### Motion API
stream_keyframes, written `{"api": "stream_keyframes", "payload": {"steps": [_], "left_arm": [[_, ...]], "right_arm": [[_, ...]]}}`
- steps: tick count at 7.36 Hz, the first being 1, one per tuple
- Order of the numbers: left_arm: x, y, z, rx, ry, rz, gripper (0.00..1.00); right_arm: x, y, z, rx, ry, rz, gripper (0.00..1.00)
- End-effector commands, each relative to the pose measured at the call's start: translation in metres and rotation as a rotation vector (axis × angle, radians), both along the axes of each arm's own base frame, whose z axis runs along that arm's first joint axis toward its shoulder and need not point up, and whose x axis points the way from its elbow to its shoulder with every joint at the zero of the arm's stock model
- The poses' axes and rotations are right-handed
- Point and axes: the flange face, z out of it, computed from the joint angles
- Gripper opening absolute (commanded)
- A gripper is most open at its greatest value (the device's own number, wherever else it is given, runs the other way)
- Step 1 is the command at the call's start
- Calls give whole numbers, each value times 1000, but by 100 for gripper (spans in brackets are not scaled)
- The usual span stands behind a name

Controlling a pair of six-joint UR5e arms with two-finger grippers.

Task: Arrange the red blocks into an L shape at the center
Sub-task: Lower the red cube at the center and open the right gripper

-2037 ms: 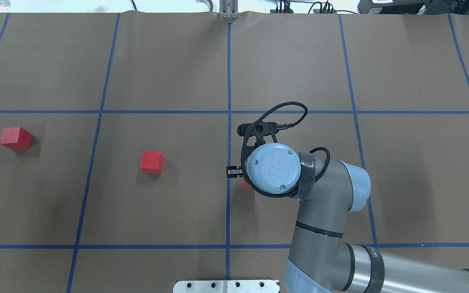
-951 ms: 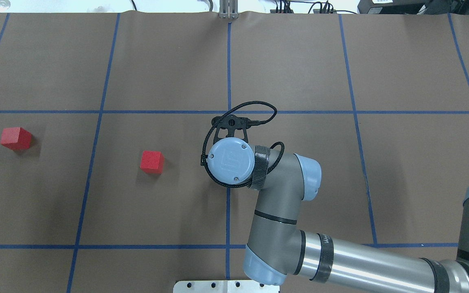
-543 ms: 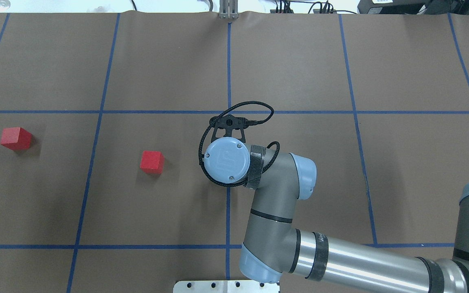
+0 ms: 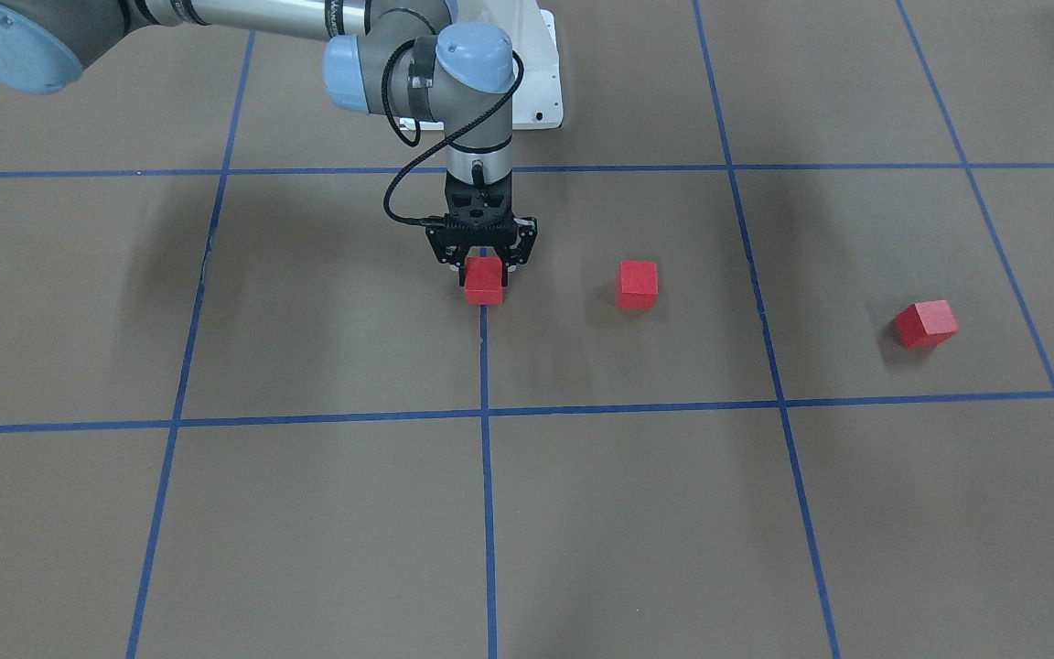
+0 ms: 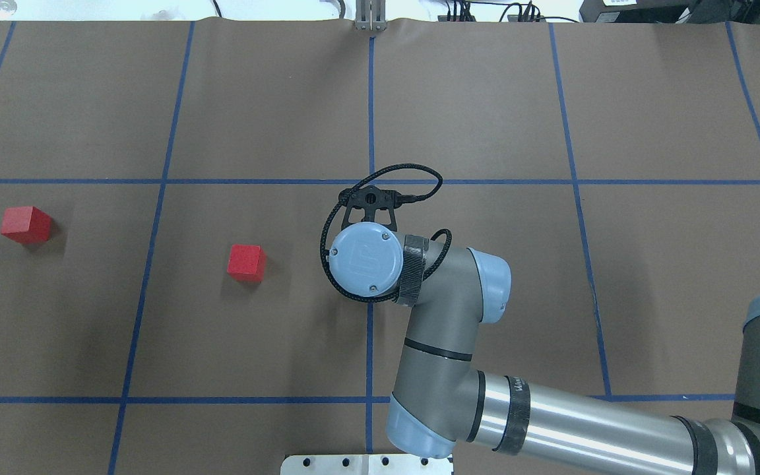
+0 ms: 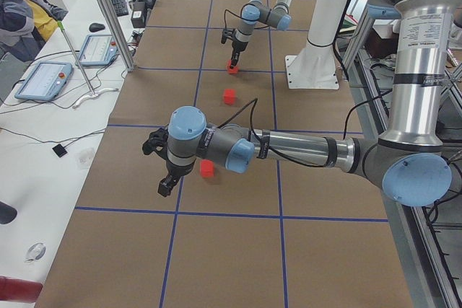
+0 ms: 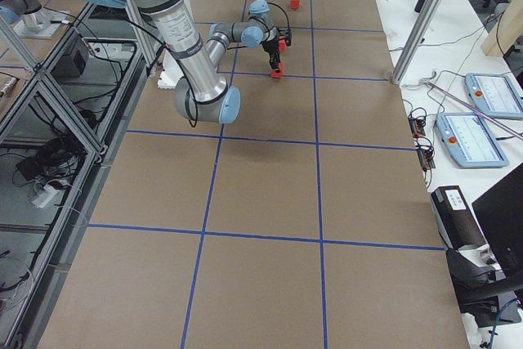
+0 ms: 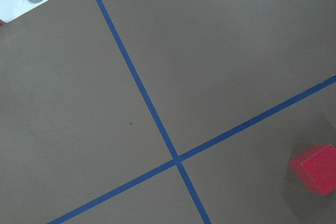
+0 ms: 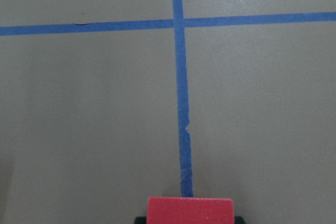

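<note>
Right gripper point(image 4: 483, 265) points straight down, its fingers drawn in narrow and clamped on the side faces of the first red block point(image 4: 483, 280). The block sits right between the fingertips, dead on the blue centre tape line point(image 4: 487, 366), a little short of the tape crossing that shows ahead in the right wrist view. Whether it rests on the brown paper or hangs just above, I can't tell. Toward the robot's left, the second red block point(image 4: 637, 285) lies near but apart, square to the grid. Further left, well apart, the third red block point(image 4: 926, 323) lies turned at an angle. The left gripper point(image 6: 166, 184) hangs above the table near that third one; whether its fingers are spread or closed, I can't tell.
</note>
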Motion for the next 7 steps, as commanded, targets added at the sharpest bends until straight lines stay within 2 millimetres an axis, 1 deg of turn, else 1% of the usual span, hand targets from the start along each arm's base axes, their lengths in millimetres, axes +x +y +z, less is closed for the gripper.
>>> {"api": "stream_keyframes", "payload": {"steps": [1,2,3,4,5,6,7], "left_arm": [[0,0,0,0,0,0,100],[0,0,0,2,0,0,100],[0,0,0,2,0,0,100],[0,0,-1,3,0,0,100],[0,0,-1,3,0,0,100],[0,0,-6,17,0,0,100],[0,-1,-8,41,1,-2,100]], "right_arm": [[0,-1,0,0,3,2,43],[0,-1,-1,9,4,11,62],[-2,1,0,-1,1,18,99],[-2,2,0,-2,-1,21,99],[-1,1,-5,3,-6,17,99],[7,-3,-16,4,-12,23,99],[35,-8,-31,-3,-21,42,99]]}}
